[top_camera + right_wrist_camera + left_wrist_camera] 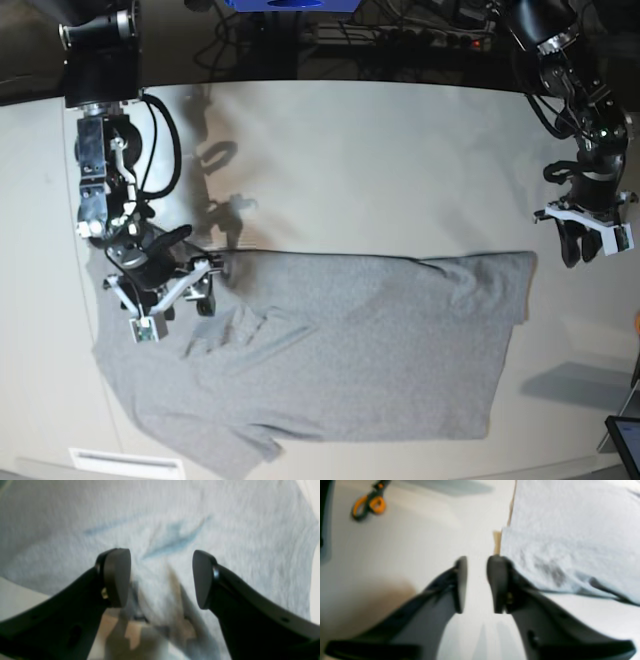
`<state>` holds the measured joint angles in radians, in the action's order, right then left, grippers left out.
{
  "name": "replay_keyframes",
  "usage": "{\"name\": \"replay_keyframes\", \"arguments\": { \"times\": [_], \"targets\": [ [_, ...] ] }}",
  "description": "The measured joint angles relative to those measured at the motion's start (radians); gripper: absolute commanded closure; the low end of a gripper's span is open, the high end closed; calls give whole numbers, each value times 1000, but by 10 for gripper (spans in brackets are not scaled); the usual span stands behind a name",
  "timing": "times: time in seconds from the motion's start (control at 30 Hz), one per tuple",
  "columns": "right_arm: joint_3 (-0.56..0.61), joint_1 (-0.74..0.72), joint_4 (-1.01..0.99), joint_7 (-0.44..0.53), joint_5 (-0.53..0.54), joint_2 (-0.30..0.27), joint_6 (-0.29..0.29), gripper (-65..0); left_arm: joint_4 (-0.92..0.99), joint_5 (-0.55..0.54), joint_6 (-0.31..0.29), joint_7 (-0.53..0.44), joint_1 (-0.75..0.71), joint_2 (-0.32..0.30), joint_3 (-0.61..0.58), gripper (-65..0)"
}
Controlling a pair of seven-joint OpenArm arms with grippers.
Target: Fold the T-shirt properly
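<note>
The grey T-shirt (pixel 330 350) lies spread flat on the white table, plain side up, with a long straight edge along its far side. My right gripper (pixel 203 290) hovers over the shirt's far left corner. In the right wrist view this gripper (pixel 160 578) stands open, with a blurred hump of the T-shirt (pixel 225 525) below the gap. My left gripper (pixel 582 252) hangs just off the shirt's far right corner. In the left wrist view it (pixel 477 583) is open over bare table, and the T-shirt (pixel 570 535) edge lies beside its right finger.
Orange-handled scissors (pixel 370 503) lie on the table beyond the left gripper. Tan tape marks (pixel 497 542) show at the shirt's edge. A tablet corner (pixel 625 440) sits at the front right and a white label (pixel 110 462) at the front left. Cables run along the back.
</note>
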<state>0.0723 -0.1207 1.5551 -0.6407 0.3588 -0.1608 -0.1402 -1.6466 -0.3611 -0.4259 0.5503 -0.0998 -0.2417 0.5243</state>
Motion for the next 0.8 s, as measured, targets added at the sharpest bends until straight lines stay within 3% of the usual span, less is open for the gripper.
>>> {"name": "replay_keyframes", "arguments": {
  "times": [0.1,0.2,0.27,0.43,0.6,0.8],
  "targets": [
    [0,38,33,0,0,-29,0,-360,31,130,3,3,34,-38,-128,-242],
    [-17,77,79,11,1,-40,0,-360,76,208,-13,-35,85,-26,-243,-240],
    [-58,103,99,8,-5,-34,0,-360,129,219,-20,-92,113,-16,-280,-240],
    [-85,137,113,7,-107,-34,1,-360,273,241,2,-112,171,-31,-342,-240],
    [-90,190,113,3,-116,-29,0,-360,363,235,-5,-167,174,-28,-350,-240],
    [-203,196,139,1,-119,-4,-2,-364,446,226,-13,-209,173,-70,-348,-239]
  ]
}}
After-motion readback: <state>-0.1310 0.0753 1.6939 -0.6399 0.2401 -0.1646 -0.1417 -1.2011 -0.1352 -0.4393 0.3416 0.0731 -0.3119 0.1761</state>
